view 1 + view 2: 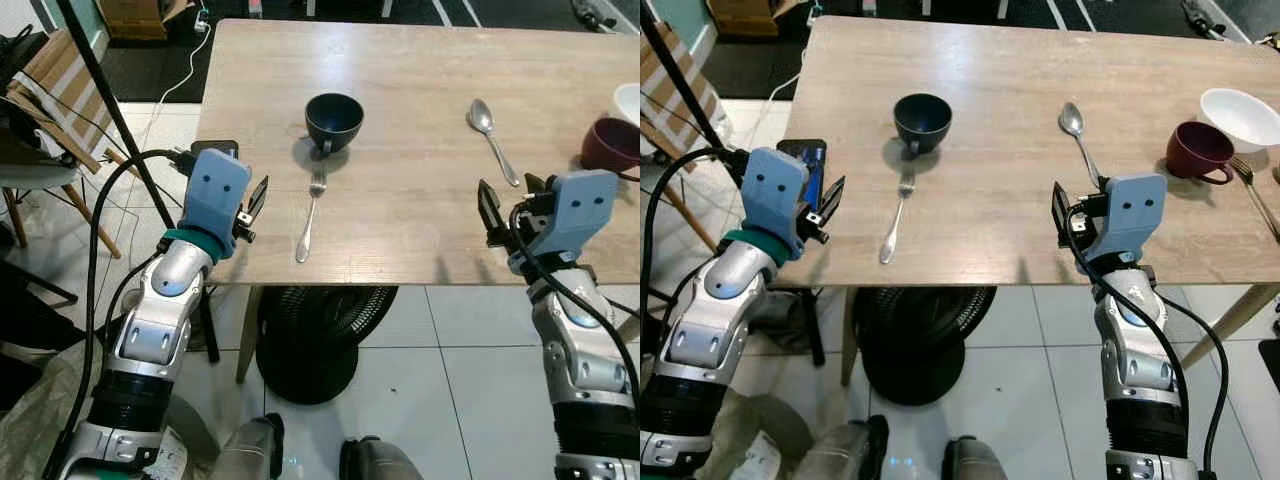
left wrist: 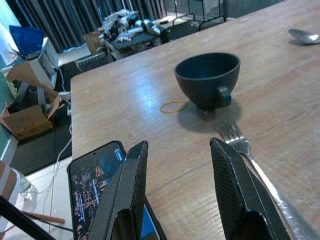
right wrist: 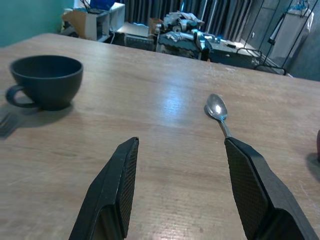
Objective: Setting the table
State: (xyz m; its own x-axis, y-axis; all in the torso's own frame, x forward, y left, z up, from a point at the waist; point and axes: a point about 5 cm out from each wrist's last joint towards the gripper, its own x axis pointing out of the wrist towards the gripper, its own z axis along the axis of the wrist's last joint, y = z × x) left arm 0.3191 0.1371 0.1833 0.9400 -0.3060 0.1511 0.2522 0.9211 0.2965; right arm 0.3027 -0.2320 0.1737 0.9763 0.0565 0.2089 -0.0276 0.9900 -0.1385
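Left eye view puts the fork (image 1: 311,214) on the wooden table (image 1: 400,90), lying lengthwise with its tines just at 6 o'clock of the dark cup (image 1: 333,121). From the cup, the spoon (image 1: 492,137) lies well apart at 3 o'clock, bowl end farthest from the robot. Beyond the spoon, at the table's 3 o'clock edge, a maroon mug (image 1: 1198,152) stands just beside a white bowl (image 1: 1241,115). A small rubber band (image 2: 173,106) lies near the cup. A phone (image 1: 808,160) rests at the table's 9 o'clock edge.

The left gripper (image 1: 252,208) hovers by the phone, fingers spread and empty. The right gripper (image 1: 1061,222) hovers at 6 o'clock of the spoon, likewise released and holding nothing.
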